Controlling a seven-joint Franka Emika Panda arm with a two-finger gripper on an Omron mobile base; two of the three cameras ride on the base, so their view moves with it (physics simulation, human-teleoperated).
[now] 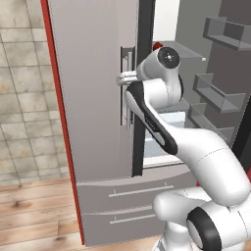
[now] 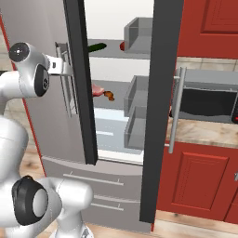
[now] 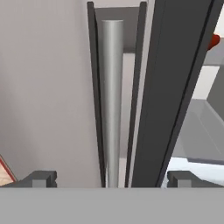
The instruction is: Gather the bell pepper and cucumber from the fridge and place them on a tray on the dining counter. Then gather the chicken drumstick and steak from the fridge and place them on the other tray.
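Observation:
The fridge [image 1: 93, 98] has its left door closed and its right door [image 2: 158, 116] swung open. My gripper [image 3: 112, 178] is open at the left door's vertical handle [image 3: 111, 100], one fingertip on each side of the bar and apart from it. The same gripper [image 1: 125, 77] [image 2: 66, 66] sits at handle height in both base views. On the top shelf lie the cucumber [image 2: 96, 47] and the bell pepper [image 2: 122, 45] [image 1: 157, 45]. One shelf lower are the steak [image 2: 96, 89] and the chicken drumstick [image 2: 109, 96]. The dining counter and trays are out of view.
Grey door bins [image 1: 218, 95] line the open right door. A pale drawer [image 2: 109, 132] sits low inside the fridge, with two grey drawer fronts [image 1: 127, 206] below the doors. Red cabinets [image 2: 200, 181] with a beige top stand to the right; wooden floor [image 1: 34, 211] lies at the left.

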